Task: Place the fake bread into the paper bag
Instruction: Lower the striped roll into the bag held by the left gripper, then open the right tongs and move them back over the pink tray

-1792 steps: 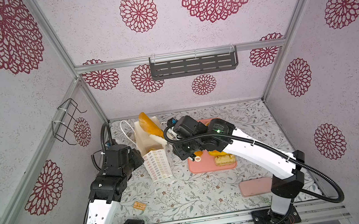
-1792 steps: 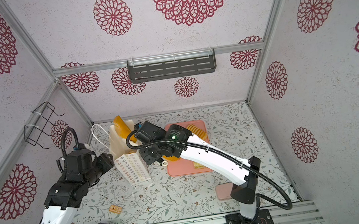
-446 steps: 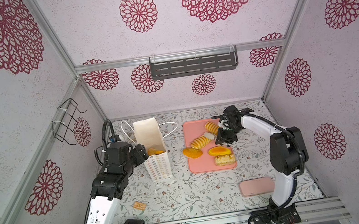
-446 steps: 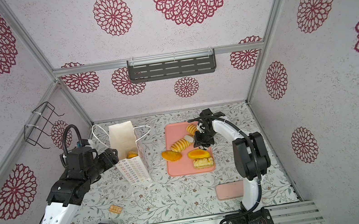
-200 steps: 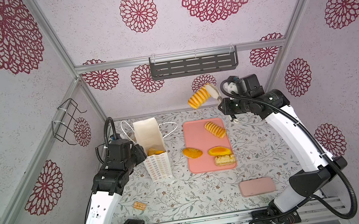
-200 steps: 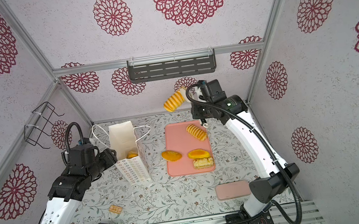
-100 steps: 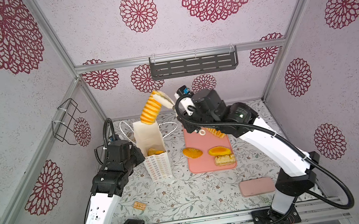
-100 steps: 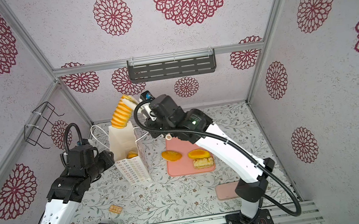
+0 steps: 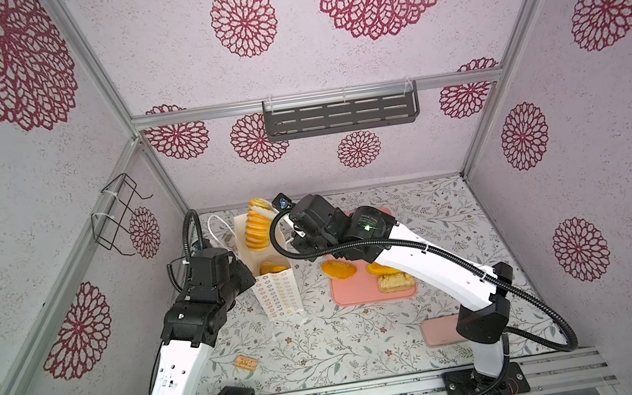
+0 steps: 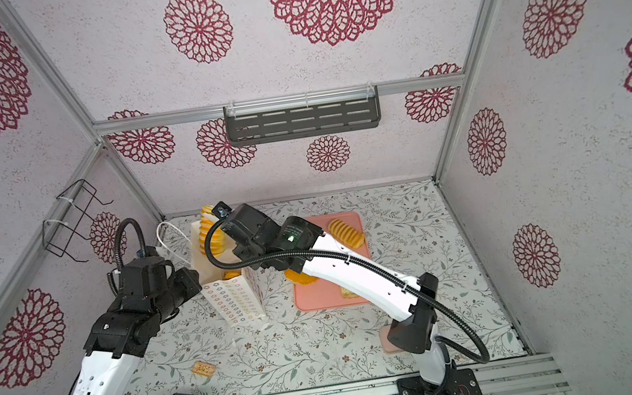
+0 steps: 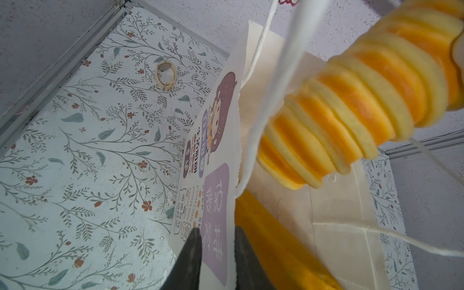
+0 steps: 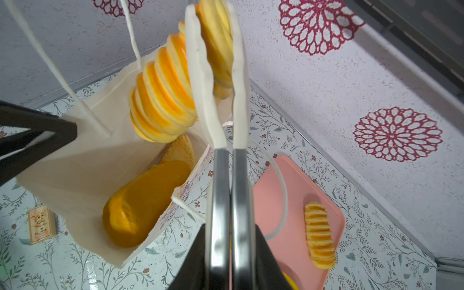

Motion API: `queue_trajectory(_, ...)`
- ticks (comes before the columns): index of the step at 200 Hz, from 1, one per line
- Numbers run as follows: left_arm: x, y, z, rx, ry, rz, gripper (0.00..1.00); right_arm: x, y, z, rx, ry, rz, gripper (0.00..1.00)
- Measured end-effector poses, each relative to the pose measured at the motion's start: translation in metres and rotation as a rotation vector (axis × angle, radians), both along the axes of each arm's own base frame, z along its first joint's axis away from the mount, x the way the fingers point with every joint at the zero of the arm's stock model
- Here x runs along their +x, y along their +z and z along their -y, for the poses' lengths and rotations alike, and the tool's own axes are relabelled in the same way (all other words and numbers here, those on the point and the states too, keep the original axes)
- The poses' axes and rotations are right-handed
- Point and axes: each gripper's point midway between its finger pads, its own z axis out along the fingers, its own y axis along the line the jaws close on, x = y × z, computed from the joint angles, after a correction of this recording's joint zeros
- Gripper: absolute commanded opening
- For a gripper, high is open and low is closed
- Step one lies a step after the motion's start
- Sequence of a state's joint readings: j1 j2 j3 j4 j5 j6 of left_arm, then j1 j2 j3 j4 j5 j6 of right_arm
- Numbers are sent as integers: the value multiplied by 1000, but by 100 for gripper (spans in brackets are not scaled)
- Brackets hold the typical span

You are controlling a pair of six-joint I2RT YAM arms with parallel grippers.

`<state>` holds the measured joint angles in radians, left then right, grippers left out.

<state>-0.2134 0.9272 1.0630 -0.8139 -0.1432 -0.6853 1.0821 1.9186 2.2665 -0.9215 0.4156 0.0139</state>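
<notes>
Floral tabletop (image 9: pixel 367 338); ridged orange-yellow roll (image 9: pixel 257 232) over bag (image 9: pixel 280 296)

In both top views the right arm (image 9: pixel 419 259) blocks part of the pink tray (image 9: pixel 355 293), and in a top view the pale pastry (image 10: pixel 348 293) at the tray's 5 o'clock is down to a sliver. The pink thing (image 9: pixel 438 332) at 5 o'clock on the desk (image 9: pixel 347 341) sits half behind the arm's base. The left claw (image 11: pixel 217 229) straddles the paper bag (image 11: pixel 216 190) wall, can't tell if it pinches. The ridged roll (image 11: pixel 351 113) runs off the frame edge, the cord handle (image 11: pixel 286 75) is a blur, and the tan cracker (image 9: pixel 245 361) print is too tiny to read.
</notes>
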Motion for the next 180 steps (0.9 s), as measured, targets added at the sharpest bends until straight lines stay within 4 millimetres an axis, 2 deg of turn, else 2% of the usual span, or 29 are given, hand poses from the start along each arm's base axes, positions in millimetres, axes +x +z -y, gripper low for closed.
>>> queue_trajectory(91,2,0,1,-3,-3,3,25,-7,-5,-2,-7,23,-27,42)
queue_trajectory(112,2,0,1,-2,-3,1,25,-7,-5,-3,-4,26,-29,45)
queue_trajectory(180,4,-2,2,-1,-3,-6,25,-3,-4,1,6,14,-36,44)
